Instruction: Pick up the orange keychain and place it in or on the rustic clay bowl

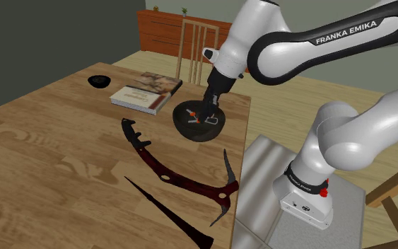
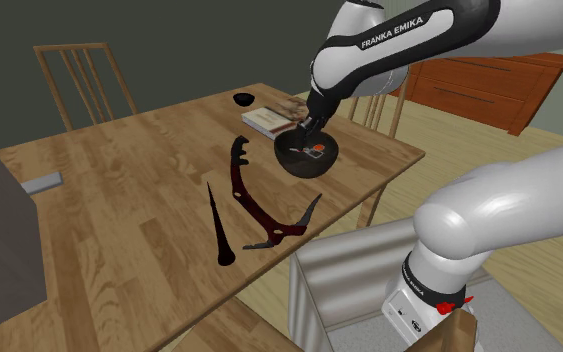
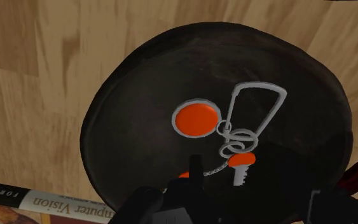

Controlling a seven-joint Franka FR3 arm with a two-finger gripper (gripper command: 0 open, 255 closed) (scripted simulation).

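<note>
2 black fingers of the gripper [image 3: 260, 191] stand spread apart, clasping nothing, just above the dark bowl [image 3: 126, 95]. Right beneath them the orange keychain [image 3: 231, 135] lies on the bowl's floor: an orange disc, a silver clip, rings and an orange-headed key. A book [image 1: 146, 93] lies near the gripper, just beside the bowl. Farther off on the wooden table [image 1: 49, 148] lie a dark red ice axe [image 1: 169, 170] and a black spike [image 1: 165, 212]; farthest, 1 small black dish [image 1: 100, 80].
</note>
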